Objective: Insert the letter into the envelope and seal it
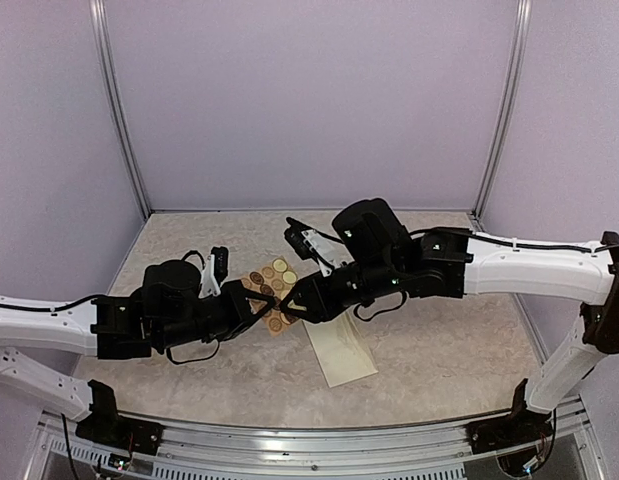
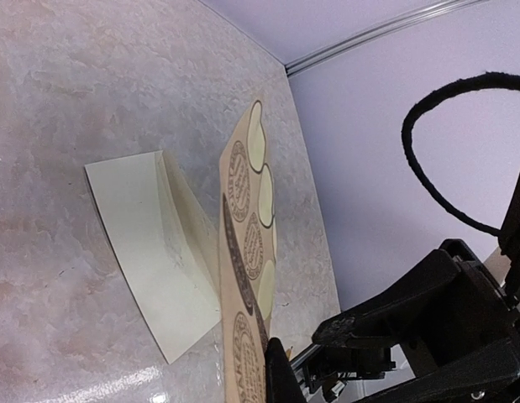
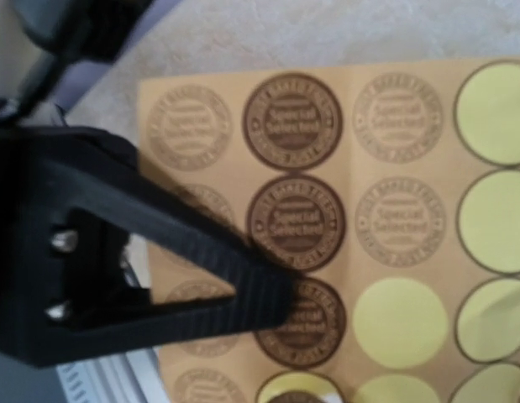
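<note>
The envelope (image 1: 341, 352) lies flat on the mottled beige tabletop (image 1: 439, 340), near the middle and toward its near edge, with nothing gripping it. In the left wrist view the envelope (image 2: 150, 252) is plain cream, and a fold along its long edge nearest the sticker sheet looks slightly lifted. The sticker sheet (image 1: 276, 285) is a tan card of round stickers, held up off the tabletop between the two arms, just beyond the envelope's far end. The left fingers (image 2: 275, 382) are clenched on the sheet's lower end, so from that wrist the card is seen almost edge-on, rising over the envelope. The right fingers (image 3: 201, 294) hang close over the face of the sheet (image 3: 394, 168). Only one black, ribbed finger of the pair shows, its tip lying over a dark brown sticker (image 3: 308, 327) in the lower middle of the view. Whether they are clenched or released cannot be told. The stickers around it are partly brown seals printed "Special Selected" and partly blank pale yellow circles along the right side.
</note>
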Controlling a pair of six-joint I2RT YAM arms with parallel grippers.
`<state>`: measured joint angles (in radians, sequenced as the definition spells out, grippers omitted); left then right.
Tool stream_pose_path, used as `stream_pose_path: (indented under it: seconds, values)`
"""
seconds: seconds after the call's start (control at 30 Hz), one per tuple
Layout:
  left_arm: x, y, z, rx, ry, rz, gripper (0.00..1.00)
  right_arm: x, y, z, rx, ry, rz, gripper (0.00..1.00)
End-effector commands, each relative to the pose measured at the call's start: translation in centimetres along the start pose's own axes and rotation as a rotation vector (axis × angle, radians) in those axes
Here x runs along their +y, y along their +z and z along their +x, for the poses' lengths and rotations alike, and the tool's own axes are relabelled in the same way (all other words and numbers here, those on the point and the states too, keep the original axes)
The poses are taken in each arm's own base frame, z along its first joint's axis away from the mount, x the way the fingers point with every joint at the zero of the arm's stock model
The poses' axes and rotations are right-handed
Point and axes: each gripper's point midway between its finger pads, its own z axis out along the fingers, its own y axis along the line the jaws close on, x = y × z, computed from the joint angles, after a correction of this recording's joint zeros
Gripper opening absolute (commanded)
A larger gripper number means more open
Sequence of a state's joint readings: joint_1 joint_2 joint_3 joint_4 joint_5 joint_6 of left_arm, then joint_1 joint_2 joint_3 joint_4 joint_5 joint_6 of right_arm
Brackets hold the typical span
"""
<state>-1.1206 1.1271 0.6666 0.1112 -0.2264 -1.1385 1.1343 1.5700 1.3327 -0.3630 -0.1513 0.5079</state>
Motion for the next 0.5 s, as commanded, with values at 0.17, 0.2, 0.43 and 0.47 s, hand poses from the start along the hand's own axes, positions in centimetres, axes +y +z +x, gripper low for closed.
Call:
stream_pose_path:
  seconds: [0.17, 0.2, 0.43, 0.47]
  values:
    - [-0.8, 0.1, -0.5, -0.008, -0.002, 0.014, 0.0, -0.7, 2.0, 0.9, 0.062, -0.031, 0.074, 0.34]
    - [-0.8, 0.1, -0.4, -0.007, -0.002, 0.014, 0.0, -0.8, 2.1, 1.0, 0.065, -0.031, 0.08, 0.33]
    - [-0.7, 0.1, -0.4, -0.007, 0.001, 0.015, 0.0, -1.2, 2.4, 1.1, 0.077, -0.031, 0.11, 0.28]
    - [-0.7, 0.1, -0.4, -0.007, 0.002, 0.014, 0.0, -1.3, 2.3, 1.1, 0.075, -0.029, 0.112, 0.27]
